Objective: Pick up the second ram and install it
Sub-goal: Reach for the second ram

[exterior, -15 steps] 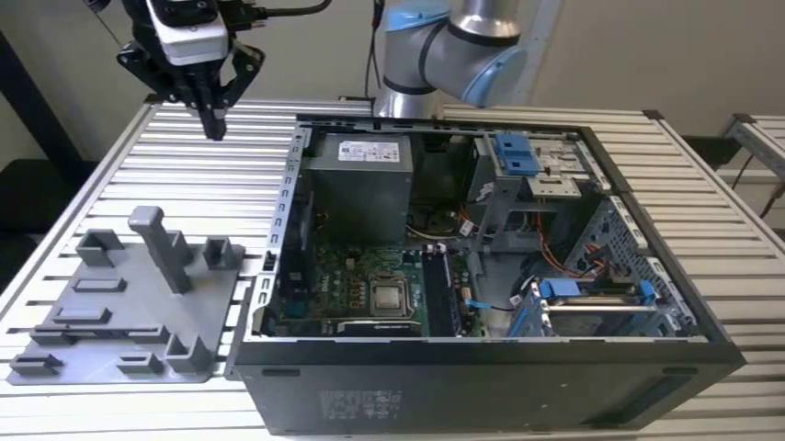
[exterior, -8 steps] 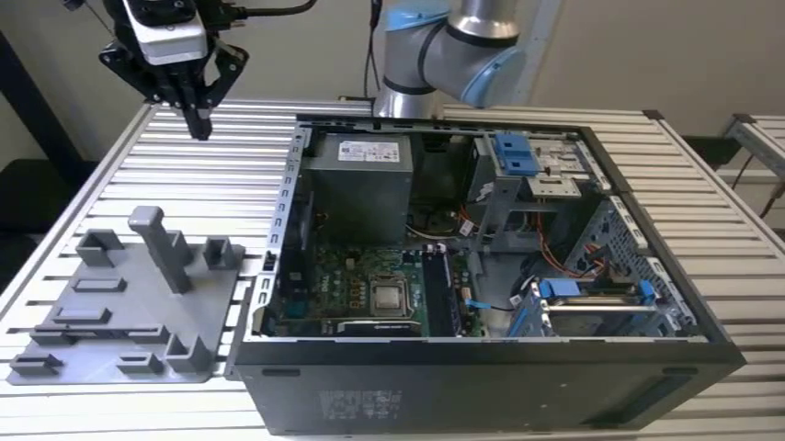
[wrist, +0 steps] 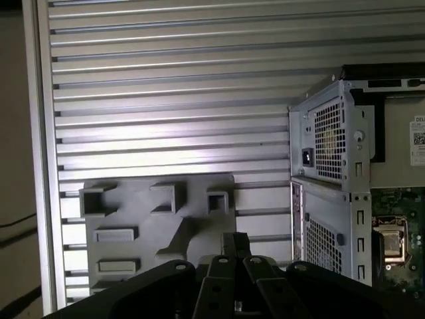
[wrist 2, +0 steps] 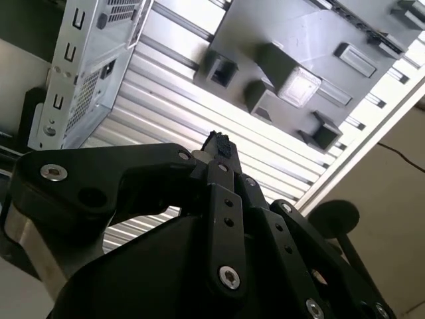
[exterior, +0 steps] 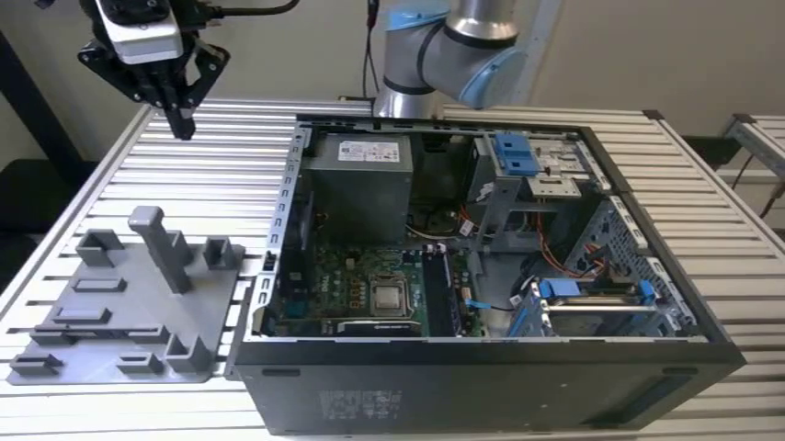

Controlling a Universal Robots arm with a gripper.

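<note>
**Gripper shut and empty, far from the case; ram on edge in the tray**

Nearest the exterior view stands the open black metal computer case (exterior: 491, 386), lying on its side on the ribbed aluminium table (exterior: 245, 165). Just beside the case, on the exterior view's left, lies the flat grey plastic fixture tray (exterior: 123, 312) with upright posts.

Inside the case, just to the exterior view's right of the square silver processor socket (exterior: 390, 297), a long, thin, dark stick stands on edge in the board. The second ram looks to be the long, thin stick held in the tray's slots. Its long axis runs from left to right in the exterior view. I cannot tell its chips or its clips.

Beyond the case's far corner on the exterior view's left, the black gripper (exterior: 183, 119) hangs above the table and points downward. Its fingers are pressed together with nothing between them. In the second wrist view the fingertips (wrist 2: 218, 141) meet above the tray. Behind the case's far wall rises the grey and blue robot arm (exterior: 454, 55).
</note>
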